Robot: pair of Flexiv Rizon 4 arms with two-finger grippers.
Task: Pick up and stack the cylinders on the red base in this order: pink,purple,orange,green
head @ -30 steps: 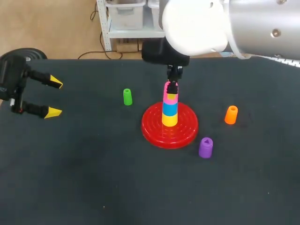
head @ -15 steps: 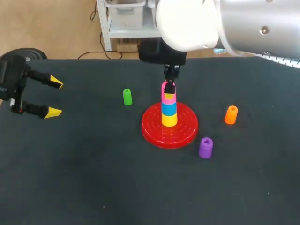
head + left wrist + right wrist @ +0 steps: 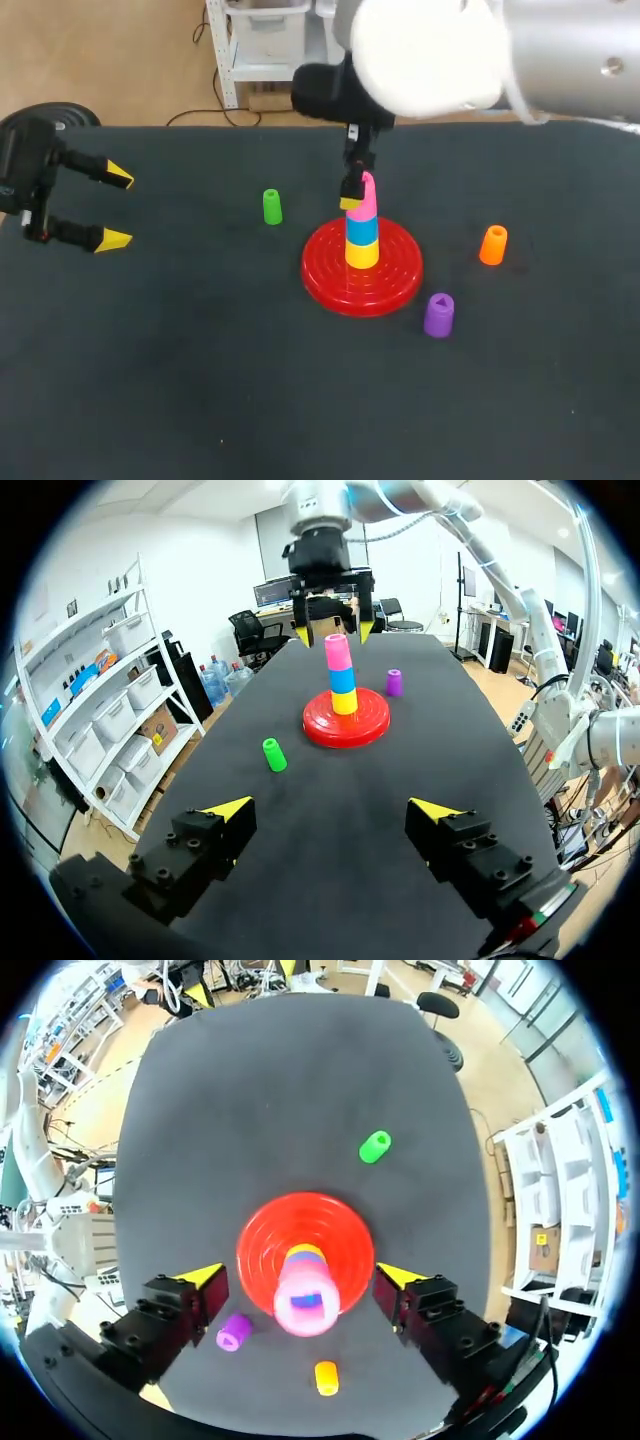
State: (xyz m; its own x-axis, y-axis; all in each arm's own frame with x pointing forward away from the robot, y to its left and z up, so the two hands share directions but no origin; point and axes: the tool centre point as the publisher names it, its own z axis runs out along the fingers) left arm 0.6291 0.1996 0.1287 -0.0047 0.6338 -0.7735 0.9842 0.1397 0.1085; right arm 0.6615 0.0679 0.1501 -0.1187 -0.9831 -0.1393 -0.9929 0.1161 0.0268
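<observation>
Since a second ago the right gripper (image 3: 300, 1274) had let go of the pink cylinder (image 3: 367, 196) and shifted a little up and toward the table's left edge; nothing else had moved. Pink sat on top of the blue ring (image 3: 362, 228) and yellow ring (image 3: 362, 252) on the red base (image 3: 330, 285), about mid-table, nearer the far edge. In the left wrist view it looked upright and seated. The step looked like release and retreat. To do it well, lift straight up with the fingers kept wide so no tip clips pink and tips the stack, then go for purple. The right fingers were spread wide on either side of pink, touching nothing and holding nothing. The purple cylinder (image 3: 439, 314) stood just off the base's rim on the near-right side. The orange cylinder (image 3: 493, 245) was further toward the right edge, and the green cylinder (image 3: 271, 207) stood left of the base. The left gripper (image 3: 117, 208) hung at the table's (image 3: 200, 380) left edge, fingers apart and empty.
</observation>
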